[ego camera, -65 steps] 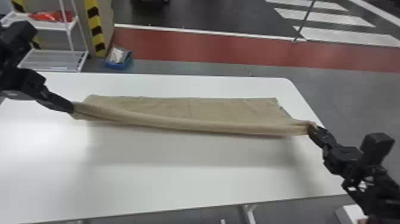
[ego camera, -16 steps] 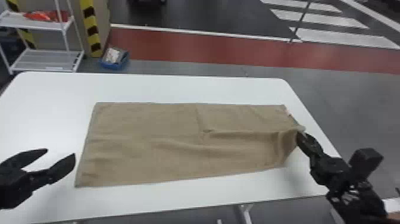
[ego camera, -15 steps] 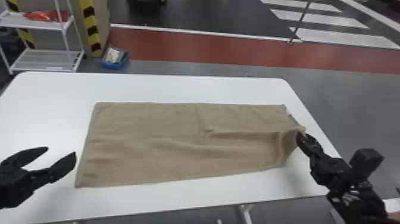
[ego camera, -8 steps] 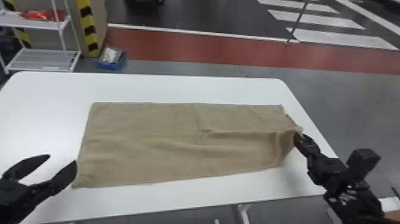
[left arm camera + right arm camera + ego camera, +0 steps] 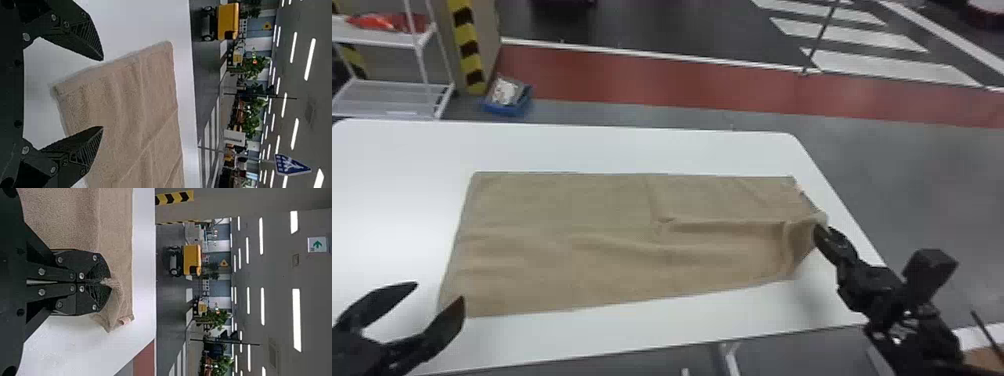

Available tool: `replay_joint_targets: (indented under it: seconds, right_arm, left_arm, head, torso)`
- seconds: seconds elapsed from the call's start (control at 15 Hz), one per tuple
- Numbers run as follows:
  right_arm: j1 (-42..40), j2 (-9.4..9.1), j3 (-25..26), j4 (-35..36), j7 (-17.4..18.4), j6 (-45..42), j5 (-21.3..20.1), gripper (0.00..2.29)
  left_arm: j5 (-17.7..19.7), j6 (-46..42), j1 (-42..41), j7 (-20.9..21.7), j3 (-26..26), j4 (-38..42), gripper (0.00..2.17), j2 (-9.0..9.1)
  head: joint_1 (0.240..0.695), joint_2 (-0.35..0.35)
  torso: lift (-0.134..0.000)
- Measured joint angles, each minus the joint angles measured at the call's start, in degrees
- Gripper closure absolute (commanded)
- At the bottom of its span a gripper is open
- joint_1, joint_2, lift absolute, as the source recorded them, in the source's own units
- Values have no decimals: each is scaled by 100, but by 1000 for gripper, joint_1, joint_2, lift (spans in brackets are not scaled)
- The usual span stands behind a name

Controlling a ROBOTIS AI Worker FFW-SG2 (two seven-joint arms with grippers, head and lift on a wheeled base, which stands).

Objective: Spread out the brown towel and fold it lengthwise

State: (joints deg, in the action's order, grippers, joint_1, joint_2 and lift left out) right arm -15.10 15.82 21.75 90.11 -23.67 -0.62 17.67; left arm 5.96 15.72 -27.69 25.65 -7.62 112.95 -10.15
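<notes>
Right hand point(image 5: 822, 233) tight on towel point(image 5: 557, 210)

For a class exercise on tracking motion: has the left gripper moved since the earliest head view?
Yes. Judged against the white table in the head view, the left gripper has come toward the table's near edge.

At the head view's lower left, the edge cuts off the left gripper point(image 5: 439, 291), and 1 of its fingers hides the brown towel's point(image 5: 557, 260) near corner. At right, the cloth pinched inside the right gripper point(image 5: 824, 229) is only partly hidden. Upper left, the white rack point(image 5: 382, 39) runs out of frame, its red item point(image 5: 372, 22) too blurred to tell.
</notes>
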Motion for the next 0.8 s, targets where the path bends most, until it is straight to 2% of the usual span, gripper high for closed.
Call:
replay_joint_targets:
  seconds: [0.07,0.2,0.33,0.8]
  right_arm:
    - [-22,0,32,21,-8,5,24,1663]
    - [-40,0,75,31,-16,6,55,1663]
    - [-45,0,83,30,-58,6,65,1663]
    - [-46,-3,84,25,-76,6,70,1663]
  left_arm:
    - [-82,-29,-25,-5,56,-19,458,-5]
    - [-184,-95,-60,-28,111,-37,458,-12]
    - [-276,-74,-77,-30,123,-34,545,-24]
    - [-522,234,-55,-34,148,-62,545,-111]
  head:
    - [695,-264]
    - [695,-272]
    - [695,-272]
    - [695,-263]
  torso:
    - [-120]
    - [-120]
    - [-120]
    - [-120]
